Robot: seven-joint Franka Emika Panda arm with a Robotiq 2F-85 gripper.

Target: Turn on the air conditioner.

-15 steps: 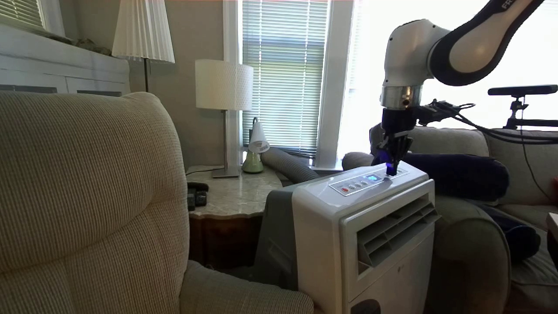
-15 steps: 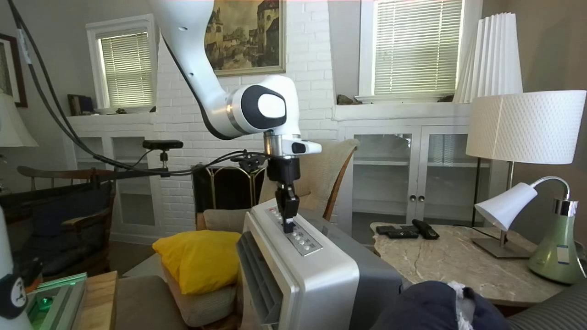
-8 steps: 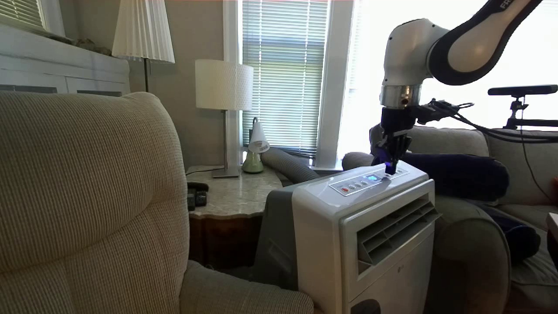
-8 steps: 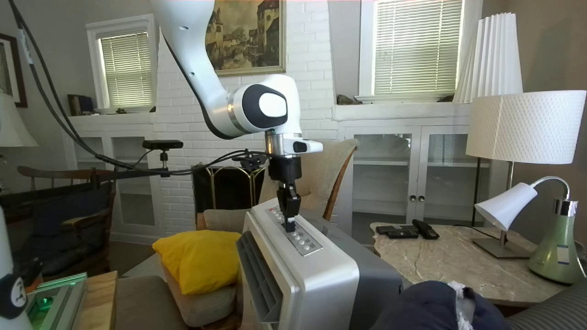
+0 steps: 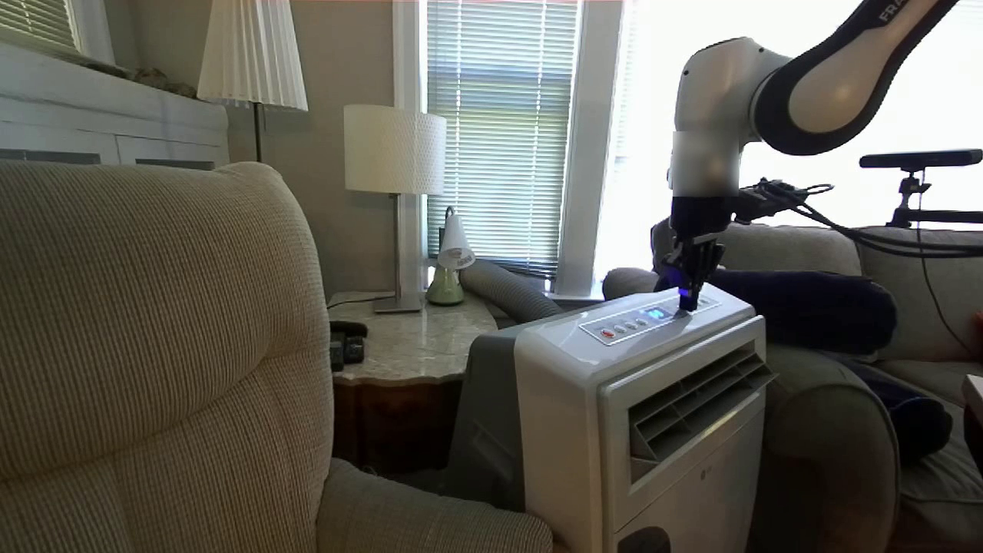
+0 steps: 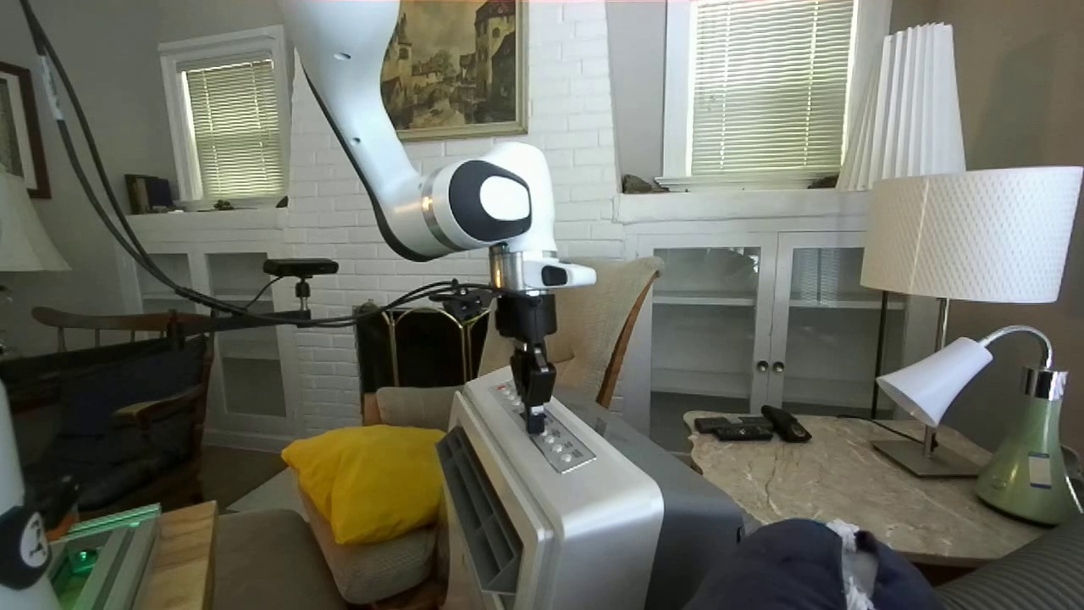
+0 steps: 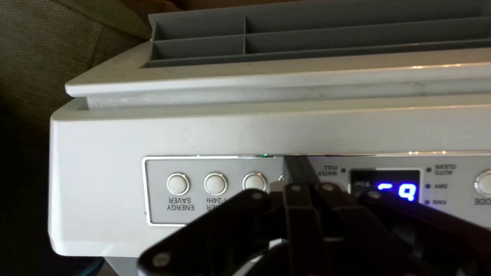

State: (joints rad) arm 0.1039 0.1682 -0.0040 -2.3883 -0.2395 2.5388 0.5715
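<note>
The air conditioner (image 5: 561, 415) is a white boxy unit with a louvred front vent (image 5: 691, 407); it also shows in an exterior view (image 6: 605, 508) and in the wrist view (image 7: 111, 149). Its top control panel has round buttons (image 7: 178, 184) and a display (image 7: 406, 191) lit in blue. A red button (image 5: 607, 333) is at one end of the panel. My gripper (image 5: 688, 306) points straight down with its fingers together, holding nothing, as also seen in an exterior view (image 6: 535, 424). In the wrist view its tips (image 7: 303, 178) hide the button area beside the display; contact cannot be told.
A beige armchair (image 5: 161, 307) stands close beside the unit. A sofa arm (image 5: 829, 430) is at its other side. A marble-topped side table (image 6: 813, 483) with lamps and remotes is behind it. A yellow cushion (image 6: 373, 483) lies near the vent.
My gripper rose very slightly from one second to half a second ago, and has since come down a little onto or close to the panel. The display stays lit.
</note>
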